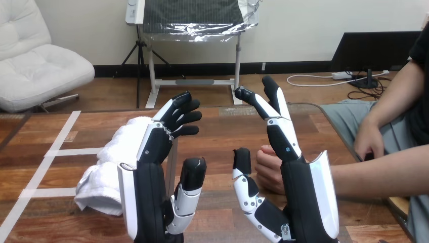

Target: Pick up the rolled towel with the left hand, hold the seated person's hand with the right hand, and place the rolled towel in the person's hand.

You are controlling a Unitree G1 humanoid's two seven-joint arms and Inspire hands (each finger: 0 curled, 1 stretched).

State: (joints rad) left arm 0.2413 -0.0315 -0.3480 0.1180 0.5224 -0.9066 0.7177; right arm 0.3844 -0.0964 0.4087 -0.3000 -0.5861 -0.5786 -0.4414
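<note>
The left hand (152,172) and right hand (298,182) are held above the table (222,126), fingers apart, empty. A rolled towel (109,167) is laid beside the left, the person's hand (269,169) beside the right.

Wooden table (227,131), white padded armchair (40,66), pale wall (303,30), wood floor (303,93)
</note>
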